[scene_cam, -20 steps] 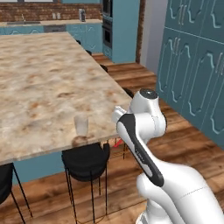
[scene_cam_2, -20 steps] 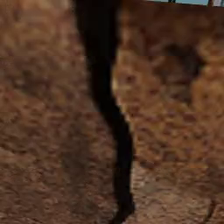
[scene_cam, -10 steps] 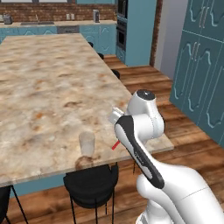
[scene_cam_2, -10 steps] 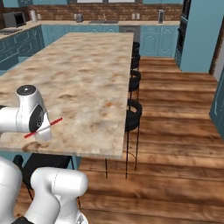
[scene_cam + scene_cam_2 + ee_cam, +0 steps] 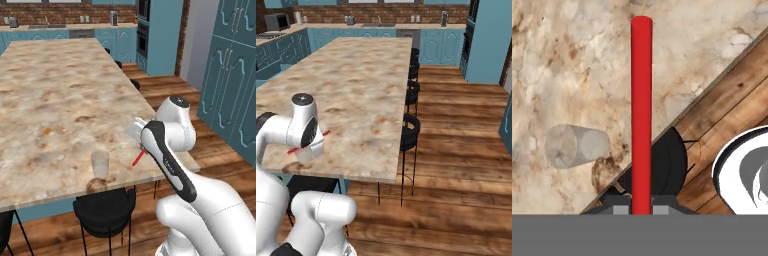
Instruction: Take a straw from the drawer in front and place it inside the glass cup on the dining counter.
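My gripper [image 5: 641, 209] is shut partway along the red straw [image 5: 641, 110], which runs straight up the hand view. The straw hangs above the near corner of the dining counter [image 5: 572, 55], close to its edge. The clear glass cup [image 5: 577, 145] stands on the stone just left of the straw. In the left base view the cup [image 5: 100, 164] sits near the counter's front edge, and the straw's tip [image 5: 137, 159] pokes out to its right from behind my forearm. In the right base view the straw [image 5: 325, 133] shows beside my wrist. The drawer is out of view.
Black stools [image 5: 105, 210] [image 5: 408, 132] stand along the counter's edges, one at the front edge by the cup. Tall teal cabinets [image 5: 235, 75] line the right wall. Wooden floor [image 5: 456, 150] lies open to the right of the counter.
The whole scene has shifted as the base drove up to the counter. The straw stays in the gripper and is now over the counter's corner beside the cup.
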You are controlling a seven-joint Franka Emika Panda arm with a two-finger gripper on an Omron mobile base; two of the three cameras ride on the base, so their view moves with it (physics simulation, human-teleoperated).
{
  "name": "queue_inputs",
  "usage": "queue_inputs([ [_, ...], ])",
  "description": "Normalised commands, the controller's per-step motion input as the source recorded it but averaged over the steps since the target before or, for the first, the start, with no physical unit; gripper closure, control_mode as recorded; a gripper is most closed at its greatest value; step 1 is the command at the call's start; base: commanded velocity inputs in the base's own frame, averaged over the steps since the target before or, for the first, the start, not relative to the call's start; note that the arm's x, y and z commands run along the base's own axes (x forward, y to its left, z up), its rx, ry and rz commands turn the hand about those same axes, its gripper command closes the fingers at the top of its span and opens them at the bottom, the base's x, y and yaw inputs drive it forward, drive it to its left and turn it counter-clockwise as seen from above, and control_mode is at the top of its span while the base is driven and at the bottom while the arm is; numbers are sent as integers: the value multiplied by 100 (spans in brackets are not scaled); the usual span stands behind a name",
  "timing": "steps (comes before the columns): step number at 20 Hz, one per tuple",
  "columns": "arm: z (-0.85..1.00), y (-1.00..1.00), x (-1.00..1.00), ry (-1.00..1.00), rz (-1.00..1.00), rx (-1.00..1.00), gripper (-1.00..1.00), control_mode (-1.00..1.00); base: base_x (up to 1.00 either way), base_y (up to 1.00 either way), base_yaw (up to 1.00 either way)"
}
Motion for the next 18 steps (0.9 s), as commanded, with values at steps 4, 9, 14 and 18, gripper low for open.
queue_inputs([
  [4, 47, -44, 19, -2, 46, 23, 100, -100, 0, 0, 0],
  [9, 21, -7, 34, -16, 47, 19, 100, -100, 0, 0, 0],
  [14, 6, 21, 26, -29, 39, 13, 100, -100, 0, 0, 0],
  [18, 9, 35, 20, -34, 32, 11, 100, -100, 0, 0, 0],
])
